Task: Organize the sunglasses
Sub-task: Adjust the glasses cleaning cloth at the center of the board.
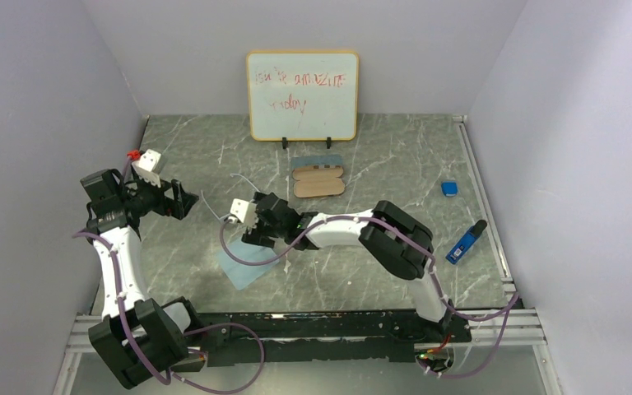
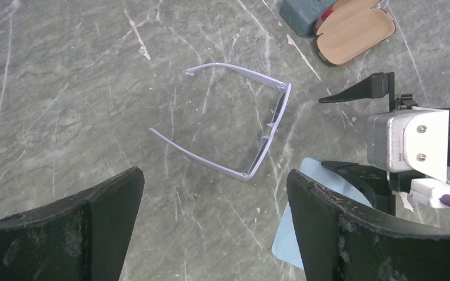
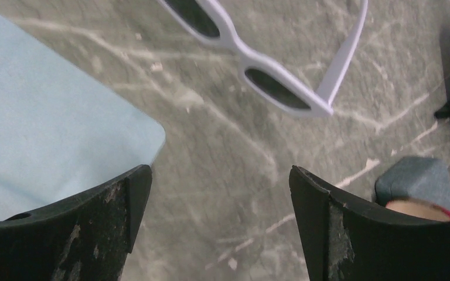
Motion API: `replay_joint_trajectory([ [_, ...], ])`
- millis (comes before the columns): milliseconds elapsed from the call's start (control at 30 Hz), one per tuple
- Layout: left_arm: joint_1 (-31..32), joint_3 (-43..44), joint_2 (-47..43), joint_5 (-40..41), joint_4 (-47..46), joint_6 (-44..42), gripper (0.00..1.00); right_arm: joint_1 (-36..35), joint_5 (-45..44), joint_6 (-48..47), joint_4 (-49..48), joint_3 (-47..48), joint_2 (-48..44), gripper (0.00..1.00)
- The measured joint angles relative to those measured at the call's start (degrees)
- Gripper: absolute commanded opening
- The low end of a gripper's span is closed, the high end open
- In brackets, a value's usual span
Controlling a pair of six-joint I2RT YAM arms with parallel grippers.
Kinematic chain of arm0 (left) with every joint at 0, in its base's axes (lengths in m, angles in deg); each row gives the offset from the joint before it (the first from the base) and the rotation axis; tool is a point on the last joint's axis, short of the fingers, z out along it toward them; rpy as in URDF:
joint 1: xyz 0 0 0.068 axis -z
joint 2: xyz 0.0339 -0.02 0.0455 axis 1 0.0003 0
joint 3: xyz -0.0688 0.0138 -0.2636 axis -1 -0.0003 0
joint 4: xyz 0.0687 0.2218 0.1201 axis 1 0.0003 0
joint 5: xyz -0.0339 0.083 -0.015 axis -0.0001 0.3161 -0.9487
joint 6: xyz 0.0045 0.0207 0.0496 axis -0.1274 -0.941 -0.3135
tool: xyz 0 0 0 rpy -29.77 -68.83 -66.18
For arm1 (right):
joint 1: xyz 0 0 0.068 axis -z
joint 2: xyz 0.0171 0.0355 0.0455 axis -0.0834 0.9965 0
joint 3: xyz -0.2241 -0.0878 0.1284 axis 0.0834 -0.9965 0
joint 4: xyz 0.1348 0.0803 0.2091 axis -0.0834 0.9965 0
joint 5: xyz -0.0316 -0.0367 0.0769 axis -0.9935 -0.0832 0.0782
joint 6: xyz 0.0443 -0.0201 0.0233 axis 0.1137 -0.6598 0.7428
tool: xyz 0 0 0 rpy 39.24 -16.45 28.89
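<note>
Jaws of the left gripper (image 2: 214,193) and right gripper (image 3: 220,187) were held wide apart above the table (image 2: 64,88), the white sunglasses (image 2: 268,133) being seen unfolded between them, apparently untouched.

A grey-green tabletop (image 1: 395,164) veined with white, like marble, spreads under the left gripper (image 1: 188,202) and the right gripper (image 1: 248,237) and runs well beyond them to a plain back wall (image 1: 296,25). Pale lilac-grey side walls close it in: the left wall (image 1: 33,99) is near the left gripper, on its outer side, and the right wall (image 1: 576,123) is well apart from the right gripper. Past the right gripper, against the back wall, a wood-framed whiteboard (image 1: 302,95) stands upright on small black feet, scrawled in red. A metal rail (image 1: 481,197) borders the table far to that gripper's right. The light is even and soft, with only faint shadows.
</note>
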Motion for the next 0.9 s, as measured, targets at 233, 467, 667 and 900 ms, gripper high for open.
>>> replay_joint_trajectory([
  [233, -0.1, 0.0, 0.0, -0.9, 0.0, 0.0, 0.96, 3.1, -2.4, -0.4, 0.2, -7.7, -5.9, 0.92],
  [467, -0.1, 0.0, 0.4, -2.2, 0.2, 0.0, 0.96, 6.9, -2.6, -1.4, 0.9, -14.4, -11.8, 0.9],
  [667, -0.1, 0.0, 0.4, -2.6, 0.3, -0.1, 0.96, 6.1, 6.7, -1.7, 3.2, -14.4, -17.6, 0.83],
  [900, -0.2, -0.1, 0.4, -2.8, 0.4, -0.2, 0.96, 4.4, 20.9, -2.1, 5.2, -15.6, -21.9, 0.67],
])
